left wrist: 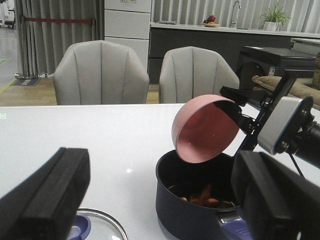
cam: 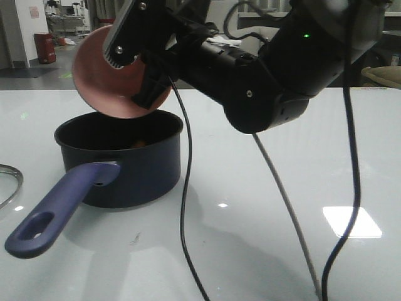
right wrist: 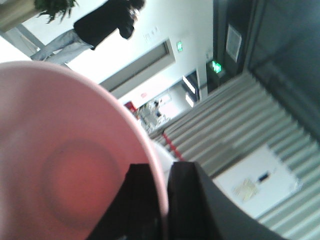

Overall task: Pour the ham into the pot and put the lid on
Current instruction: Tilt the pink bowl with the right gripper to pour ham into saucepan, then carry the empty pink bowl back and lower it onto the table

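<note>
The dark navy pot [cam: 135, 172] with its purple-blue handle [cam: 56, 210] stands at the left of the table. My right gripper [cam: 141, 75] is shut on the rim of the pink bowl [cam: 113, 78] and holds it tipped over the pot's mouth. The bowl [left wrist: 205, 129] looks empty inside, as in the right wrist view [right wrist: 60, 165]. Orange-pink ham chunks [left wrist: 205, 200] lie in the pot [left wrist: 195, 210]; one shows in the front view [cam: 139, 143]. The glass lid [left wrist: 102, 227] with its blue knob [left wrist: 79, 231] lies flat below my open left gripper [left wrist: 160, 200]. Its rim [cam: 11, 182] shows at the left edge.
Black and grey cables [cam: 185, 213] hang from the right arm [cam: 263, 69] down onto the table in front of the pot. Two grey chairs [left wrist: 102, 72] stand behind the far table edge.
</note>
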Robot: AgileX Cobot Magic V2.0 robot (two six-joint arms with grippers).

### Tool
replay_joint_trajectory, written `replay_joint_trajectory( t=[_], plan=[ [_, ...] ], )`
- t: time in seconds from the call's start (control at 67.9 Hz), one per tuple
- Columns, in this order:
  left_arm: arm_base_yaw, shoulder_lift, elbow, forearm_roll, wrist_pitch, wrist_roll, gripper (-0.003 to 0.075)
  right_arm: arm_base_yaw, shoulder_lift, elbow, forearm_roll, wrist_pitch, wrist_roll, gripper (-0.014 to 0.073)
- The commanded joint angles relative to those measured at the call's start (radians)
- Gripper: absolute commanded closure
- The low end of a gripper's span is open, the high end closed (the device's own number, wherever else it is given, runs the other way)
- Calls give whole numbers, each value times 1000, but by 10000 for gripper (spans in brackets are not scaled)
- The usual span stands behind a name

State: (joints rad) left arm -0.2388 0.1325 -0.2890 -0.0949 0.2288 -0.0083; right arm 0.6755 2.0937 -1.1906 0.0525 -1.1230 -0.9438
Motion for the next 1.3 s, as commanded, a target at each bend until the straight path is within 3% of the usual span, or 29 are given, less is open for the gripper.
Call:
replay_joint_trajectory(
  t=[0.0,0.236,0.398,0.678,1.017,1.282],
  plan=[
    [-7,8,-27,-9,-76,-1,118,-3,-51,-29,35,-136,142,454],
    [-7,8,-27,-9,-76,-1,118,-3,-52,-34,35,-78,573,454],
    [-7,8,-27,-9,-76,-1,118,-3,-90,-34,42,101,708,454],
    [-7,8,-27,-9,-76,-1,118,-51,-318,-34,173,696,706,454],
    [-7,8,-27,-9,-76,-1,118,-250,-541,-34,173,1207,706,454],
    [-7,8,-27,-9,-76,-1,118,-428,-548,-34,229,1535,707,454]
  ],
)
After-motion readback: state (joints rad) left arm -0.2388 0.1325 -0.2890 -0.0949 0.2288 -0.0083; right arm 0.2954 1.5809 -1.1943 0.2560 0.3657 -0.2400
